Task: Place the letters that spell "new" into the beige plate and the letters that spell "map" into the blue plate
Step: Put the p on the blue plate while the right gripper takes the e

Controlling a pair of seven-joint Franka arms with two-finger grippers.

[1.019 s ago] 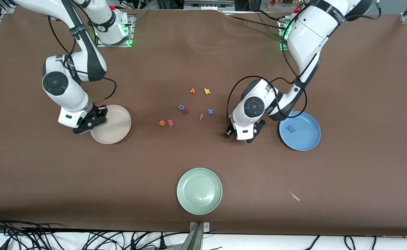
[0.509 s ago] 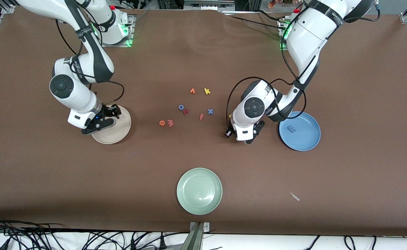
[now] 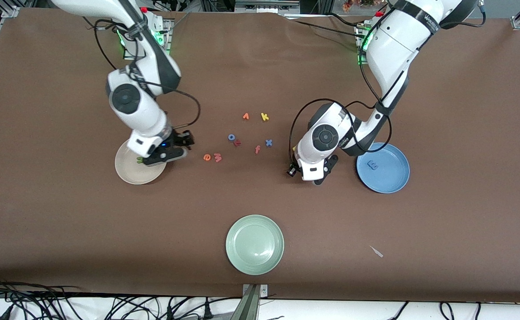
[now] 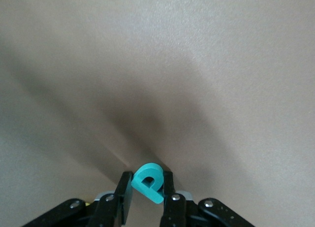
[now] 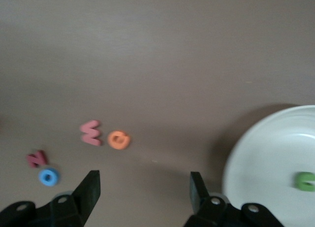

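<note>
My left gripper [image 4: 147, 181] is shut on the teal p [image 4: 149, 182], low over the table beside the blue plate [image 3: 393, 182], and shows in the front view too [image 3: 313, 176]. A blue m [image 3: 372, 165] lies in that plate. My right gripper [image 3: 168, 154] hangs open and empty over the rim of the beige plate [image 3: 126, 171], on the side toward the loose letters; its jaws [image 5: 144, 182] stand wide. The green n [image 3: 140, 159] [image 5: 305, 180] lies in the beige plate [image 5: 241, 153]. The orange e [image 3: 207, 157] [image 5: 118, 139] and pinkish w [image 3: 217, 157] [image 5: 91, 132] lie side by side mid-table.
Other letters are scattered mid-table: blue o [image 3: 232, 137], dark red letter [image 3: 237, 142], orange f [image 3: 257, 149], blue x [image 3: 268, 142], yellow k [image 3: 264, 117] and another orange letter [image 3: 245, 116]. A pale green plate [image 3: 255, 244] sits nearest the front camera.
My right arm swung across the beige plate toward the loose letters and opened; the green n now shows lying in the plate. My left gripper closed on the teal p.
</note>
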